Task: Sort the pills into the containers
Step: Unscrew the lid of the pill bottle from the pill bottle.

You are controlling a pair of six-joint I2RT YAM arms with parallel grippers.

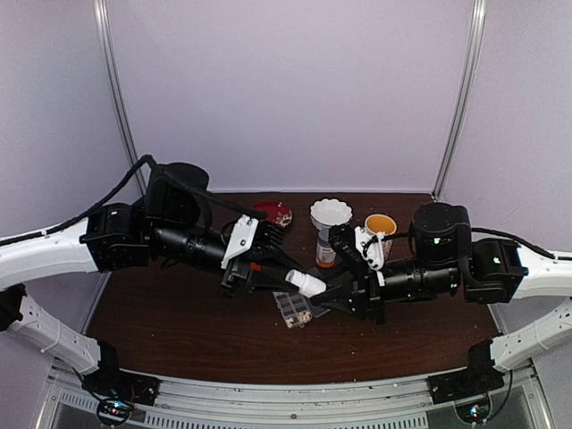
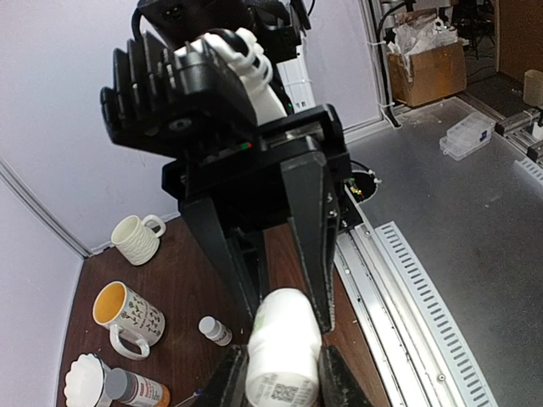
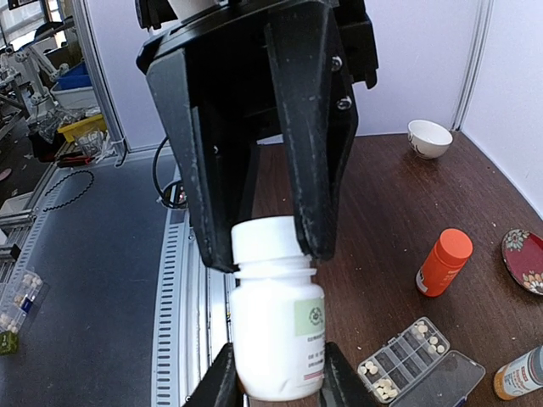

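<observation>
Left end effector (image 3: 269, 257) looks clenched on the cap (image 3: 265, 237) of the white bottle (image 3: 276, 331). In the right wrist view its fingers (image 3: 316, 229) sit against both sides of the cap and I see no gap. Right end effector (image 3: 278, 379) is clamped across the bottle's body, label facing out. My read is a two-arm uncap: right pins the body so it can't spin, and left is set to twist the cap off. The bottle hangs between the two arms, off the bench (image 3: 382, 203). In the top view it lines up over or just beyond the pill box (image 3: 422, 363), and I can't tell which. I'd guess it's staged there to keep the pour short once it's open. The cap is on, so nothing comes out yet. The pill box lies flat on the bench with its clear lid (image 3: 451, 383) folded open beside it, which leaves the cells reachable from above. The pills (image 3: 433, 343) I can see are tiny off-white tablets, in small clusters in a few cells toward both ends of the box. The middle cells look bare, and the pills are too small to count. The bottle is opaque, so I can't tell what's inside it. The orange bottle (image 3: 444, 261) sits near the box, not touching it.
</observation>
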